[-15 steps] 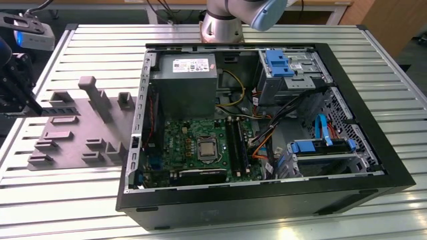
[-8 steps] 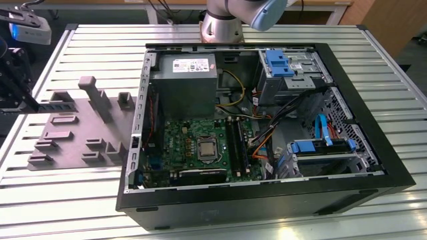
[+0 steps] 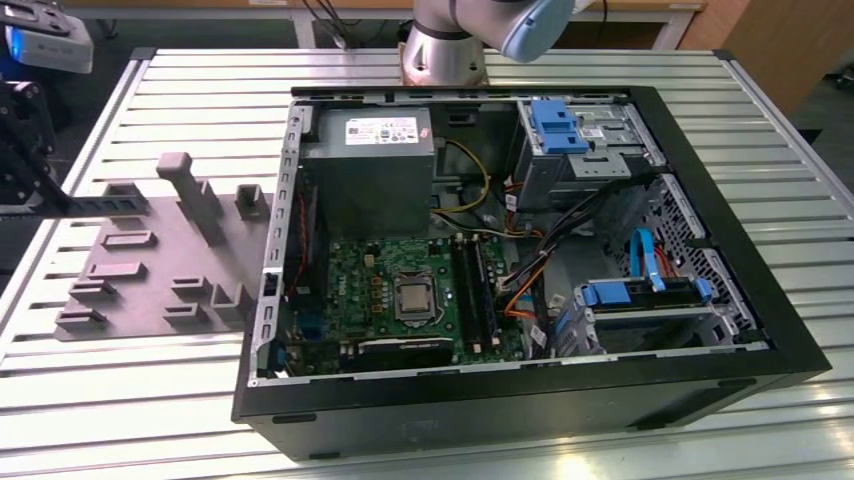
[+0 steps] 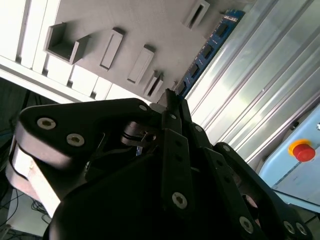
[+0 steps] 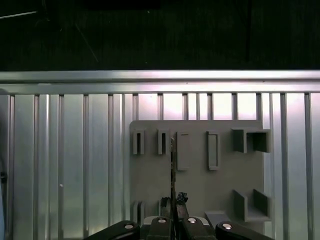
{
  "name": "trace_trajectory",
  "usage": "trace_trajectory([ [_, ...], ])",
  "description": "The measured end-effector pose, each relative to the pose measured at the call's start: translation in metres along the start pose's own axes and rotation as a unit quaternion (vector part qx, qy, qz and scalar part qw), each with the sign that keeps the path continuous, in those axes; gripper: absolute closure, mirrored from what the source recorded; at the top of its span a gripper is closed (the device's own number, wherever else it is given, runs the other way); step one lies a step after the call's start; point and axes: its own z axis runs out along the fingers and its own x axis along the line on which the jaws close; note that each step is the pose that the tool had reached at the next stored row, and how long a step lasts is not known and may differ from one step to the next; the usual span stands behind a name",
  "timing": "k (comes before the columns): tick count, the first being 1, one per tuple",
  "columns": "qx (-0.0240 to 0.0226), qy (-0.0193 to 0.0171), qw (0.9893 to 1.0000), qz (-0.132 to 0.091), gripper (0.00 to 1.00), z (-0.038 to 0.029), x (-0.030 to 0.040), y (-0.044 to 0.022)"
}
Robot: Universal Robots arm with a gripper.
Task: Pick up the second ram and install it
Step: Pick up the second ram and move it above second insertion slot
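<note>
An open desktop computer case [image 3: 534, 395] lies on its side on a ribbed metal surface [image 3: 134, 400], seen from above in the exterior view. Inside it, a green motherboard [image 3: 360, 280] sits toward six o'clock, with long black memory slots [image 3: 470, 285] running along its three o'clock edge. A grey power supply [image 3: 371, 170] fills the corner at eleven o'clock. Bright blue drive brackets [image 3: 554, 125] sit at one o'clock and at four o'clock. The base of the robot arm [image 3: 454, 40] stands beyond the case at twelve o'clock.

At nine o'clock of the case, right up against it, a flat grey fixture plate [image 3: 134, 270] with raised holders and slots rests on the surface. The black claw [image 3: 51, 200] hangs over the far nine o'clock edge of this plate. It is pinching the second ram [image 3: 107, 203], which sticks out from the fingertips toward the case, level and above the plate's holders.

In the second wrist view the claw [image 4: 172, 97] has its fingers pressed together on one end of the second ram [image 4: 210, 45] — a thin blue-green board with dark chips reaching away from the fingertips. The grey plate [image 4: 150, 20] lies beyond it, and a red button [image 4: 301, 150] shows on a pale blue box.

In the first wrist view the claw [image 5: 174, 202] grips the second ram [image 5: 173, 165] seen edge-on — a thin dark line above the grey plate [image 5: 200, 185].
</note>
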Motion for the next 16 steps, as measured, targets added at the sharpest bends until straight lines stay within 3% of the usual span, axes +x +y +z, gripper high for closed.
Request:
trace_trajectory([
  [16, 0.0001, 0.0059, 1.0, 0.002, 0.86, -0.0255, -0.0034, 0.0005],
])
